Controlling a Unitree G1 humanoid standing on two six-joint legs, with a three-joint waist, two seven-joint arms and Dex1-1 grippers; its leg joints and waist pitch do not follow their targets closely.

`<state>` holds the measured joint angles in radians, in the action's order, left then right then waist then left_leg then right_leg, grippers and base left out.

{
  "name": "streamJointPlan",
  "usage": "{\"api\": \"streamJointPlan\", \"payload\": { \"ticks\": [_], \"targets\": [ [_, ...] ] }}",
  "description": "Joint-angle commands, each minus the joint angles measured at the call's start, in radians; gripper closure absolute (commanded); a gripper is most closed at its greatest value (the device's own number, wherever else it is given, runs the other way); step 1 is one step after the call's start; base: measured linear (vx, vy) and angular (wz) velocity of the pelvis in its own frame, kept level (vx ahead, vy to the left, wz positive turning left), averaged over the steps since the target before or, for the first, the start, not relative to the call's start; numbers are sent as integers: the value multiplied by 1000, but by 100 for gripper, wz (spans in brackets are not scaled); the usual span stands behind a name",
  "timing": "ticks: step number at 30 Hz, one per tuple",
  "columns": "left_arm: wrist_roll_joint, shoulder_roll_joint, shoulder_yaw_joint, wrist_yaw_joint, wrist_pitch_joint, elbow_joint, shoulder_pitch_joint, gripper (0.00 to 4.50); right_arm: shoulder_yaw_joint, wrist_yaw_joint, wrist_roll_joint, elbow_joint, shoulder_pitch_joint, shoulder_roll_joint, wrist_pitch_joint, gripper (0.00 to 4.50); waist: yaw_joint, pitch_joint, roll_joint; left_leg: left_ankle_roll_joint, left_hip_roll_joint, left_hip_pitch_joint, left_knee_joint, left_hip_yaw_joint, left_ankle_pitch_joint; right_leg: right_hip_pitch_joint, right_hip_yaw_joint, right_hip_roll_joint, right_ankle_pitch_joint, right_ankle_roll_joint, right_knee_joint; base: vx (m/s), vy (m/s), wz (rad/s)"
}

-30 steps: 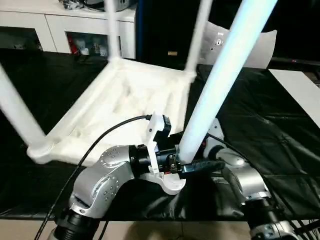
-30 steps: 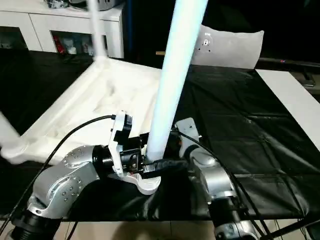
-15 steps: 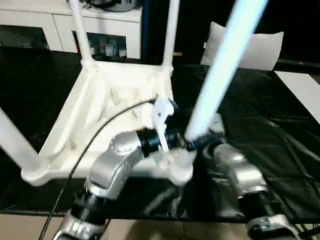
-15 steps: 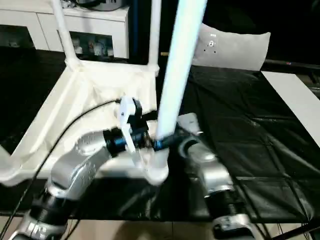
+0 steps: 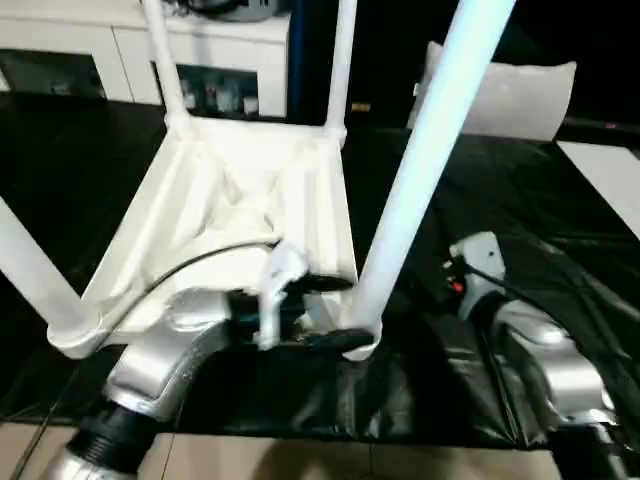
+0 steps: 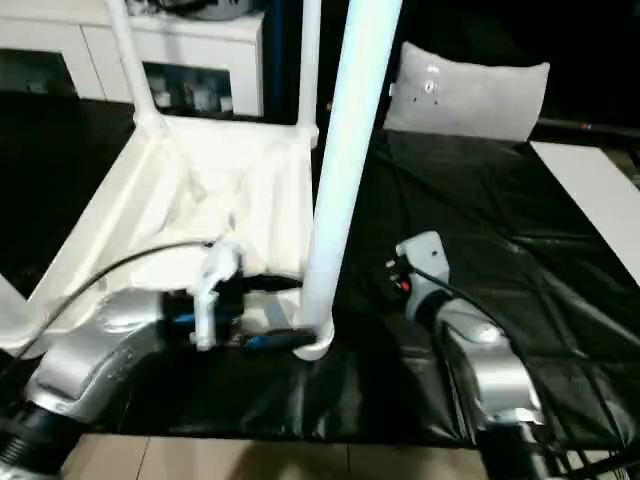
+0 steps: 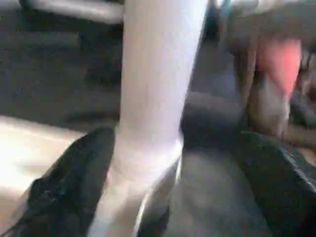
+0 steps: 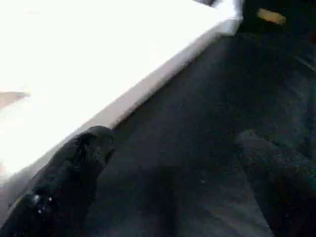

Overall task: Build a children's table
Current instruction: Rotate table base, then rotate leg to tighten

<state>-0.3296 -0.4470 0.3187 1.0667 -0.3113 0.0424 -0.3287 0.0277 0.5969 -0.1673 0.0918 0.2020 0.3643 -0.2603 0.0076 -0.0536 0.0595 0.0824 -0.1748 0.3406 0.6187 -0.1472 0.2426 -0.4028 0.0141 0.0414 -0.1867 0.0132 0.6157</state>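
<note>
The children's table lies upside down on the black cloth, its ribbed white top [image 5: 235, 215] facing up. Thin legs [image 5: 342, 60] rise from the two far corners, and another leg [image 5: 30, 270] leans out of the near left corner. The big near right leg [image 5: 420, 170] stands in its corner socket [image 5: 362, 340]. My left gripper [image 5: 345, 338] is open around that leg's base. In the left wrist view the leg [image 7: 158, 98] stands between wide-apart fingers [image 7: 69, 187]. My right gripper [image 8: 173, 140] is open and empty over the cloth beside the top's edge [image 8: 148, 84].
A white-grey cushion [image 5: 500, 90] leans at the back right. A flat white board [image 5: 610, 170] lies at the right edge. White cabinets [image 5: 60, 40] stand behind the table at the left. My right forearm [image 5: 540, 350] lies right of the near leg.
My right gripper has drawn back to the right, away from the near leg's base. The left gripper stays at that base. The camera has also shifted.
</note>
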Motion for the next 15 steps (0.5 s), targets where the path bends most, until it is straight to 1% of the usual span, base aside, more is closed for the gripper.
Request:
{"api": "streamJointPlan", "payload": {
  "ticks": [1, 2, 3, 4, 5, 6, 7, 9, 10, 12, 13, 14, 15],
  "targets": [
    [37, -15, 11, 34, 36, 29, -25, 46, -1, 38, -16, -29, -9, 22, 9, 0, 1, 51, -10, -39, -42, 8, -84, -1, 110, 53, -41, 72, -207, 190, -70, 0, 0, 0],
    [64, -49, 22, 75, 61, 75, -47, 46, 0, 93, -44, -62, -27, 50, -7, 0, 1, 53, -17, -32, -42, 5, -84, 1, 109, 52, -40, 72, -199, 195, -70, 0, 0, 0],
    [77, -65, 30, 93, 69, 94, -58, 74, 1, 123, -61, -81, -35, 65, -21, 0, 1, 51, -14, -40, -40, 4, -85, 0, 115, 52, -41, 69, -201, 190, -75, 0, 0, 0],
    [87, -81, 38, 112, 74, 110, -70, 82, 1, 153, -80, -100, -44, 79, -39, 0, 3, 54, -15, -43, -43, 5, -84, 2, 102, 55, -41, 72, -164, 198, -66, 0, 0, 0],
    [118, -95, 55, 107, 85, 133, -86, 84, 13, 207, -108, -136, -61, 109, -74, 0, 4, 54, -21, -46, -42, 7, -84, 3, 94, 57, -40, 73, -144, 206, -64, 0, 0, 0],
    [125, -98, 61, 107, 84, 139, -89, 84, 17, 221, -116, -147, -67, 117, -86, 0, 3, 54, -18, -50, -42, 5, -83, 2, 94, 57, -39, 71, -139, 208, -66, 0, 0, 0],
    [140, -105, 74, 108, 82, 150, -97, 88, 25, 250, -133, -170, -79, 135, -109, 0, 2, 53, -18, -54, -42, 9, -83, 2, 89, 61, -39, 72, -127, 215, -65, 0, 0, 0],
    [169, -114, 100, 100, 89, 171, -109, 117, 36, 302, -171, -224, -107, 171, -156, 0, 6, 55, -18, -60, -45, 8, -80, 3, 80, 61, -41, 78, -119, 226, -62, 0, 0, 0],
    [179, -107, 102, 92, 93, 185, -112, 127, 36, 316, -185, -244, -118, 182, -170, 0, 6, 54, -20, -59, -46, 8, -81, 3, 81, 60, -40, 79, -133, 230, -64, 0, 0, 0],
    [190, -94, 99, 69, 97, 201, -113, 132, 35, 325, -197, -258, -127, 190, -182, 0, 6, 53, -18, -53, -46, 11, -81, 3, 92, 61, -40, 80, -159, 232, -67, 0, 0, 0],
    [198, -85, 95, 60, 103, 213, -114, 142, 34, 331, -202, -266, -131, 193, -188, 0, 5, 52, -17, -48, -45, 10, -81, 3, 104, 59, -40, 79, -186, 230, -70, 0, 0, 0],
    [200, -77, 93, 66, 105, 223, -111, 157, 34, 335, -208, -275, -138, 201, -195, 0, 5, 52, -21, -42, -45, 10, -81, 4, 116, 58, -40, 80, -215, 224, -72, 0, 0, 0],
    [198, -73, 91, 66, 100, 224, -107, 166, 33, 335, -211, -279, -142, 205, -199, 0, 4, 51, -19, -40, -44, 10, -81, 3, 122, 58, -40, 80, -229, 220, -75, 0, 0, 0]
  ]
}}
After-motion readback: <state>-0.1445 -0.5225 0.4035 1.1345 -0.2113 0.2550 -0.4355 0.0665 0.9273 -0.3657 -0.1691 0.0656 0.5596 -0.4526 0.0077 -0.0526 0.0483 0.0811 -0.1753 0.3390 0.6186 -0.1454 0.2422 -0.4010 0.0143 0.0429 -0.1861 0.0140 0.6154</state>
